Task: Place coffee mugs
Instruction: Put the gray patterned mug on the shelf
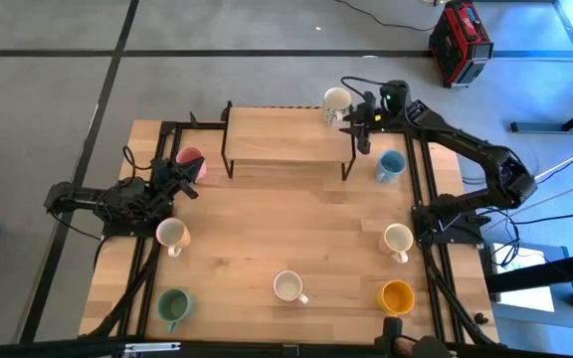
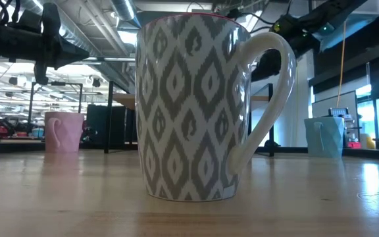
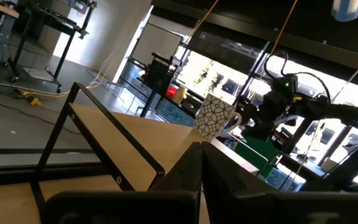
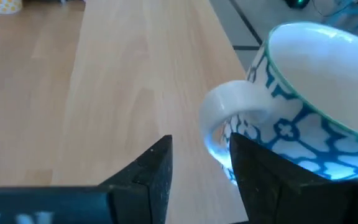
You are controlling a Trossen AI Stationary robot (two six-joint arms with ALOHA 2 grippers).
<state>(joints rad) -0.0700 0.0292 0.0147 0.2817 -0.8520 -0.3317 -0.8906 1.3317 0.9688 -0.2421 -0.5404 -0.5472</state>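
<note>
On the raised wooden shelf (image 1: 286, 136), the right gripper (image 1: 358, 117) sits with its fingers parted around the handle of a patterned white mug (image 1: 337, 101) standing at the shelf's right end, while the left gripper (image 1: 179, 177), clenched empty, waits beside the pink mug (image 1: 192, 160).

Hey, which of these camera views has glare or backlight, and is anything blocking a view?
Low view: the patterned mug stands close to the lens and fills the middle, hiding much of the table; bright windows behind backlight the room. Left wrist view: strong window glare behind the patterned mug on the shelf. Right wrist view: the blue-patterned mug is cropped by the picture edge. High view: even light, nothing blocked.
</note>
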